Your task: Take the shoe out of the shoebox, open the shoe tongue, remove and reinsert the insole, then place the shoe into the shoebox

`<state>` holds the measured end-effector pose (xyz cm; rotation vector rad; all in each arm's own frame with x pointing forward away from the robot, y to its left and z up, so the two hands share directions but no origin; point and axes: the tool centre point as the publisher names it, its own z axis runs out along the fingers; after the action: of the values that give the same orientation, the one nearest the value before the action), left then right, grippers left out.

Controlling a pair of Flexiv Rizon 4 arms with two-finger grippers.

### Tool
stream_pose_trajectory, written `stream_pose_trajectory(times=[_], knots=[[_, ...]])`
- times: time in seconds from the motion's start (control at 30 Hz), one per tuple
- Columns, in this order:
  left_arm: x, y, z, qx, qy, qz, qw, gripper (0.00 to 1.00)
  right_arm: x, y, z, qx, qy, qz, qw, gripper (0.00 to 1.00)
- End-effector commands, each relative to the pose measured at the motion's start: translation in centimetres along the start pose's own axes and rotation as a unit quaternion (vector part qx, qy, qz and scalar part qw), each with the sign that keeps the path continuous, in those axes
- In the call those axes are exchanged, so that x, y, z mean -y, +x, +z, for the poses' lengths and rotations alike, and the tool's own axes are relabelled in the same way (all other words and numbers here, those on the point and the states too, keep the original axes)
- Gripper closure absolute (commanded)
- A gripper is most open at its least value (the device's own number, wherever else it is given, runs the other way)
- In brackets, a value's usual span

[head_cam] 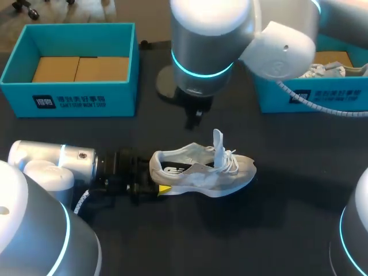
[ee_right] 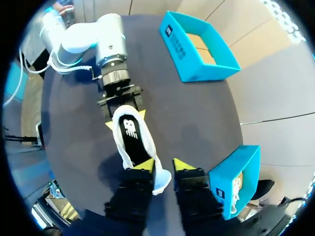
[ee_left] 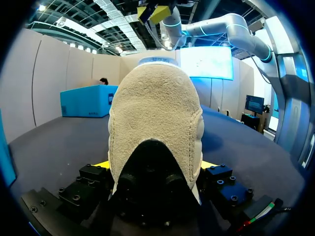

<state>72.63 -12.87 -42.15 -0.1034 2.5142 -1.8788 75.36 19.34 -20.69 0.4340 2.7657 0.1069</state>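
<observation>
The left gripper is clamped on the heel of the sneaker, steadying it upright on the table. The right gripper hangs over the sneaker's forefoot, jaws nearly shut, probably to work the raised tongue.

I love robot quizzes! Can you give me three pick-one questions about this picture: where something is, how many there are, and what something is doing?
1. Where is the shoe with the raised tongue? A: inside a box. B: on the table. C: lifted in the air.
2. How many blue boxes stand on the table? A: two. B: three. C: four.
3. What is the left gripper doing? A: hanging open. B: lying away from the shoe. C: shut on the shoe's heel.
Answers: 1 B, it lies on the dark table; 2 A, one far left, one far right; 3 C, its yellow tips press both sides of the heel.
</observation>
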Motion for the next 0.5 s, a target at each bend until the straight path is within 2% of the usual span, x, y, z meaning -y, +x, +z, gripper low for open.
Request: stream_pose_trajectory(times=[0.03,0.43,0.5], knots=[[0.04,0.06,-0.02,0.000,-0.001,0.000,1.000,1.00,-0.52,0.10,0.31,0.000,0.004,0.001,1.000,1.00],[0.04,0.06,-0.02,0.000,-0.001,0.000,1.000,1.00,-0.52,0.10,0.31,0.000,0.004,0.001,1.000,1.00],[0.04,0.06,-0.02,0.000,-0.001,0.000,1.000,1.00,-1.39,0.76,0.93,-0.008,-0.021,-0.024,0.999,1.00]])
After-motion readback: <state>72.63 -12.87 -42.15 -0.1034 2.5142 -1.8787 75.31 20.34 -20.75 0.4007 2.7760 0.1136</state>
